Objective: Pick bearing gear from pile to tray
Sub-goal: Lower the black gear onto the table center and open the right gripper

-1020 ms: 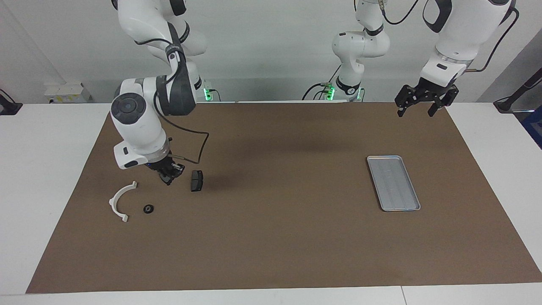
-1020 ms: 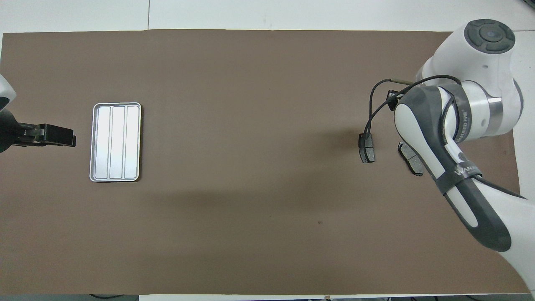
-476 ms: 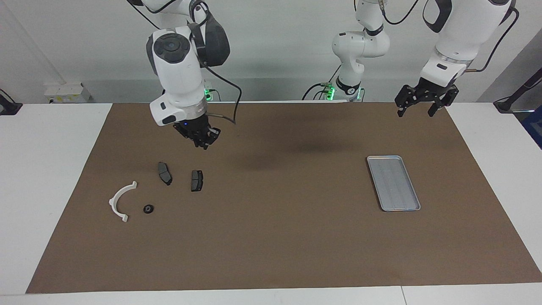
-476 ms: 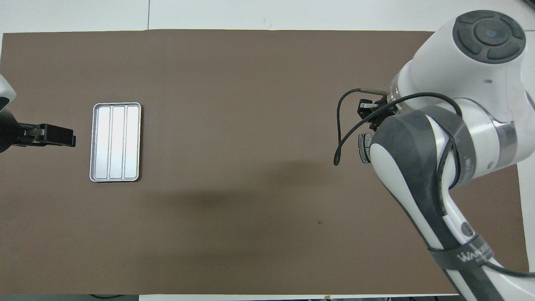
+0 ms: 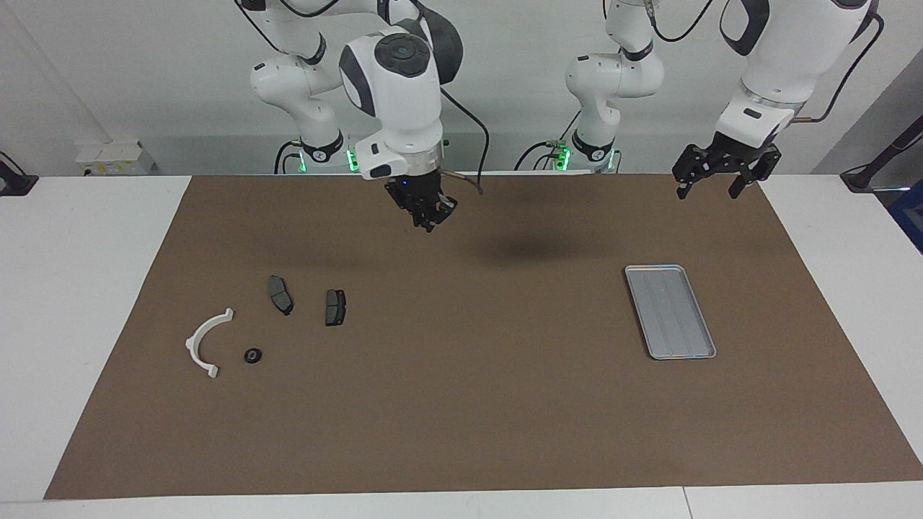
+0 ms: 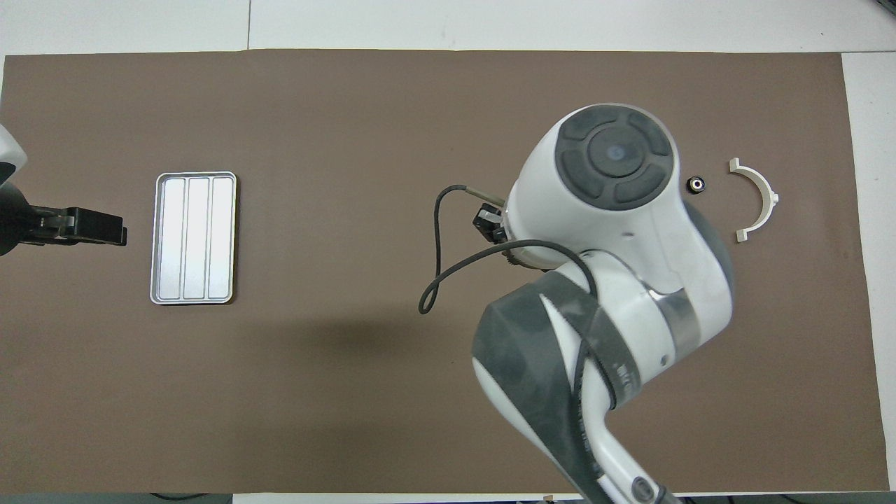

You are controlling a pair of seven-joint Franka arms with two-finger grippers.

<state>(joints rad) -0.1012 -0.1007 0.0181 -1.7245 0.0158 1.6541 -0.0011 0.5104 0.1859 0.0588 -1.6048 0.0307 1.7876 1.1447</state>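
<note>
brown mat covers most of the table, and the relation that matters on it is tray to claw. the right gripper [image 5: 430, 216] hangs in the air over the middle of the mat, its fingertips a little apart (whether a tiny part is pinched between them cannot be told). from there the tray [image 5: 655, 268] lies toward the left arm's end of the table, so any carry, as i judge it, runs sideways along the table and then down. the tray's long axis runs from near the robots to far from them, slightly skewed, which leaves a narrow target across the line of travel and a generous one along its length. the left gripper [image 5: 710, 186] is much the nearer to the tray. it waits in the air with jaws wide apart, over the mat's edge close to the robots.

the tray is flat silver-grey metal with a raised rim, rounded corners and a ribbed floor, and nothing shows in it.

the pile sits well apart from it, toward the right arm's end: two dark brake pads [image 5: 280, 294], a white curved arc [image 5: 205, 342], and one small black round piece [image 5: 252, 355] just beside the arc, farther from the robots than the pads.
</note>
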